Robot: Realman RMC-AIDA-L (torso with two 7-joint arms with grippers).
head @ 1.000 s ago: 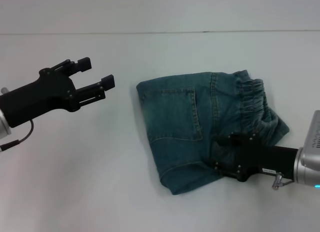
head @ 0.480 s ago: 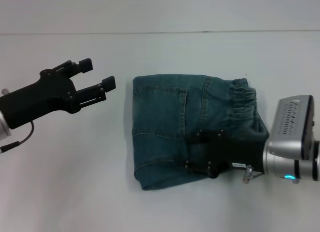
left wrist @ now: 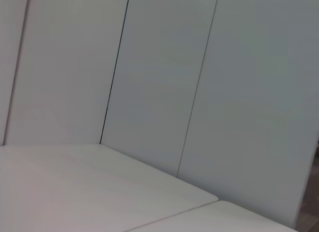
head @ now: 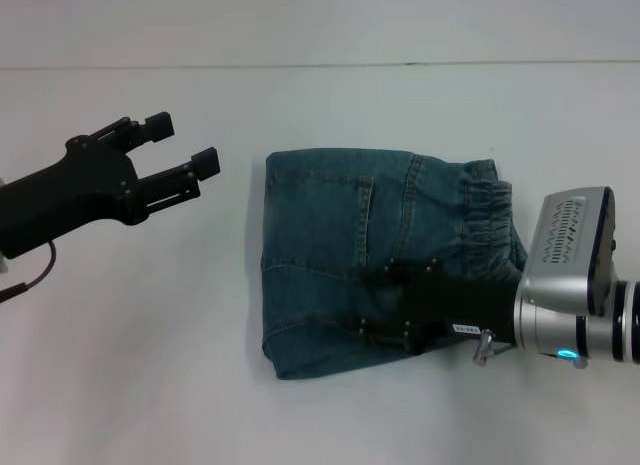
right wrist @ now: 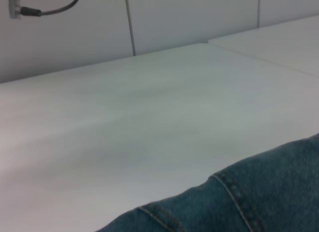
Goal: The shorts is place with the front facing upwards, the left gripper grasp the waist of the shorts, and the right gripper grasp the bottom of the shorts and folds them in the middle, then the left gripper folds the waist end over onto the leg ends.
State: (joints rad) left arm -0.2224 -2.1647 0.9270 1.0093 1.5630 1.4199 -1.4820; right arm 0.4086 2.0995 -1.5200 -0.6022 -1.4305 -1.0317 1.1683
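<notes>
The white table is filling nearly all of what I am seeing from my head, and the shorts are lying on it just right of the middle, folded into a compact block with a patch pocket facing up. The waist is sitting at the right end of that block as a gathered, ruched band, and the folded denim edge is running straight down the left side, facing my left arm.

My right gripper is lying over the near right part of the shorts, reaching in from the right with its silver wrist and blue light behind it. Its black body is resting on the denim, but I cannot tell whether its 2 fingers are parted or pinched on cloth, since dark claw and dark fabric are merging there. My right wrist camera is looking low across the table top, with a stitched denim edge of the shorts showing right beneath it.

My left gripper is hovering above bare table well to the left of the shorts, holding nothing, its 2 fingers parted and pointing toward the folded edge. My left wrist camera is showing only pale wall panels and table surface.
</notes>
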